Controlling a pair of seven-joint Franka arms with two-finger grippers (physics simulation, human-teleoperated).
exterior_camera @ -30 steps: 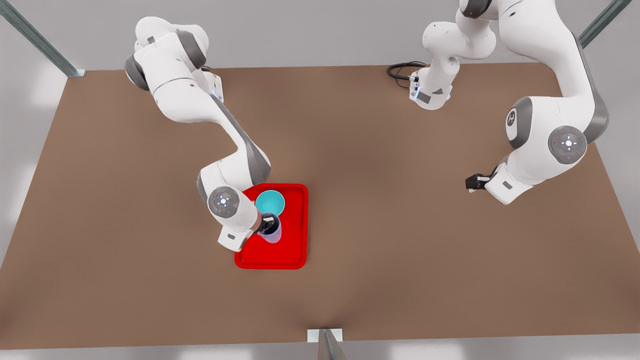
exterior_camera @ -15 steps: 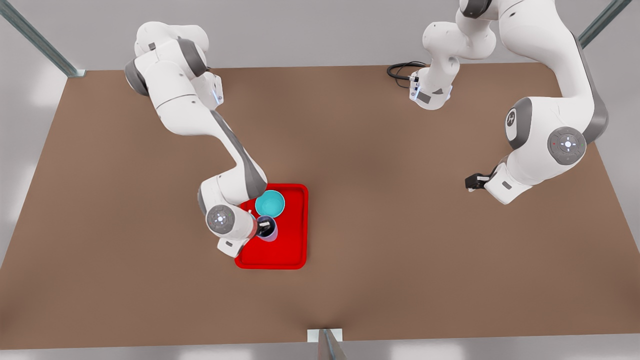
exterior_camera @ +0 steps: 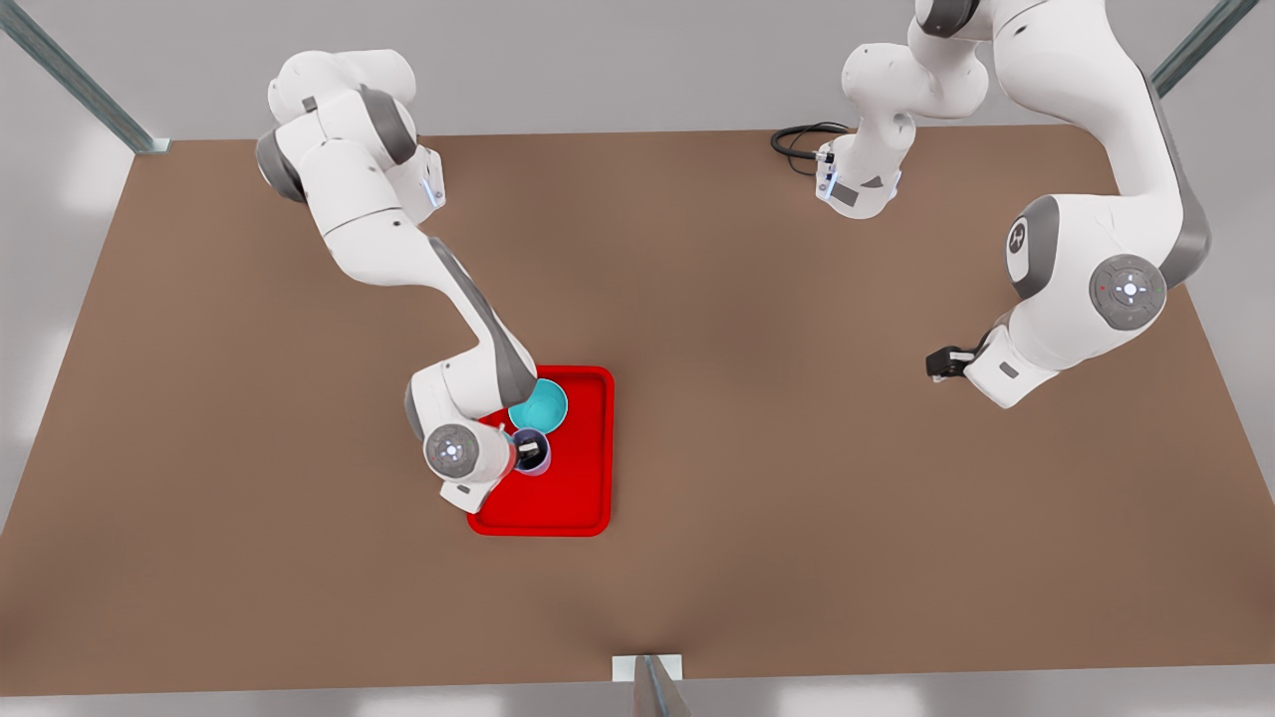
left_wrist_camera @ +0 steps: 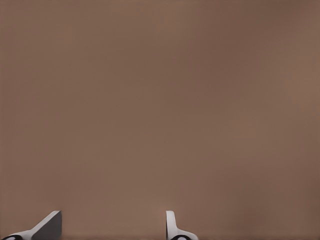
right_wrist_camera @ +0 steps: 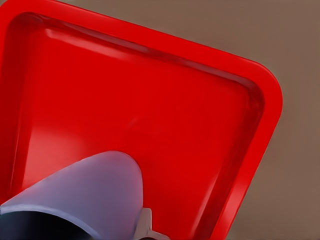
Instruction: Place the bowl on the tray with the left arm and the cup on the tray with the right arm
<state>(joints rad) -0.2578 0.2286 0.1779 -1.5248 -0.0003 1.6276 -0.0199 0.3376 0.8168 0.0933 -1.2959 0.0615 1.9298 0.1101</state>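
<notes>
The red tray [exterior_camera: 573, 488] lies on the brown table left of centre in the front view. The teal bowl [exterior_camera: 546, 402] stands upright at the tray's far end. Just in front of it is the lavender cup [exterior_camera: 543, 462], low over the tray floor, with my right gripper [exterior_camera: 528, 448] shut on its rim, one finger inside. The right wrist view shows the cup [right_wrist_camera: 95, 190] close up, a fingertip [right_wrist_camera: 145, 226] beside it and the tray [right_wrist_camera: 150, 100] beneath. My left gripper [exterior_camera: 946, 360] waits open over bare table at the front view's right, its fingers apart in the left wrist view [left_wrist_camera: 110, 227].
A black cable coil [exterior_camera: 797, 139] lies at the table's far edge. Metal frame posts stand at the far corners, and one [exterior_camera: 652, 682] at the middle of the near edge. The near half of the tray floor is bare.
My right arm has lowered the cup toward the tray floor and shifted it slightly to the front view's left. The bowl and the left arm have not moved.
</notes>
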